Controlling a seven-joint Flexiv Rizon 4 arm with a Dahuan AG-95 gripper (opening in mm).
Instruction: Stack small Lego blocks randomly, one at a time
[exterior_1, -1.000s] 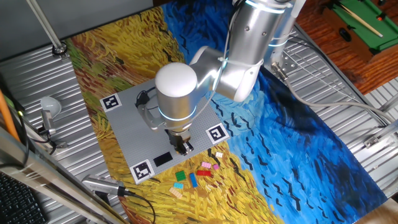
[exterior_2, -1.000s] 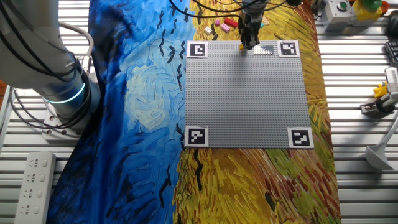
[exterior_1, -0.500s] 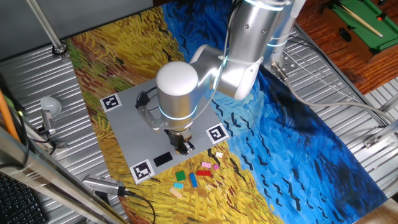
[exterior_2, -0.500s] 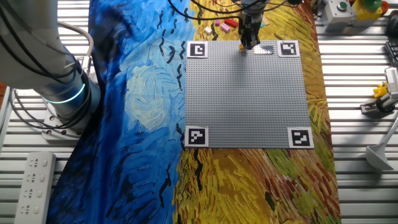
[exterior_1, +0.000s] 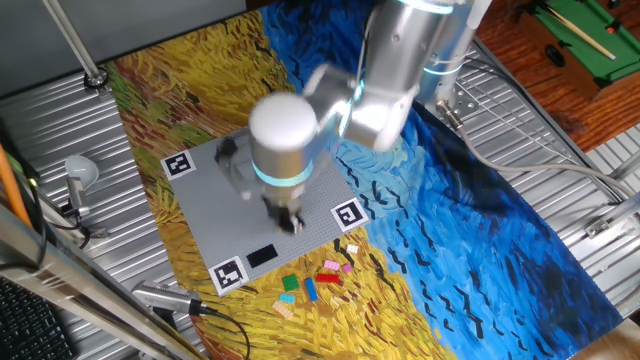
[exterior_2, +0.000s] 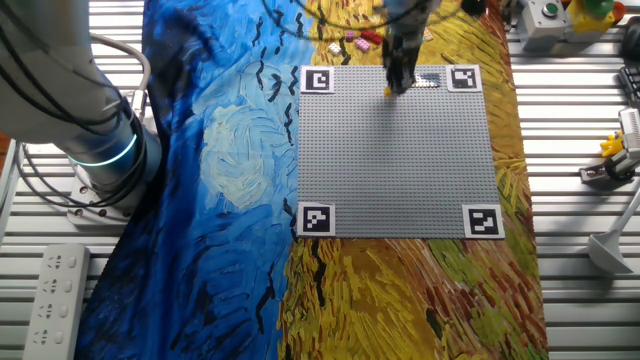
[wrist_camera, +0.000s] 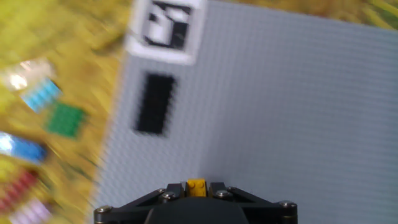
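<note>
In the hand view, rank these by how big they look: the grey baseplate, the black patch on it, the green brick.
1. Grey baseplate
2. Black patch
3. Green brick, though blur makes that margin unsure.

gripper (exterior_1: 288, 222) over baseplate (exterior_1: 240, 200), near edge | loose Lego blocks (exterior_1: 315, 281) on cloth (exterior_1: 480, 240) just beyond that edge | marker tags (exterior_1: 347, 214) on baseplate corners

Evenly bright light; hand view and arm (exterior_1: 300, 130) motion-blurred.

The arm (exterior_1: 380, 90) is now moving (it shows blurred), carrying the gripper (exterior_1: 289, 222) with its yellow block (wrist_camera: 197, 185) away from the baseplate (exterior_2: 400, 160) edge toward its middle.
</note>
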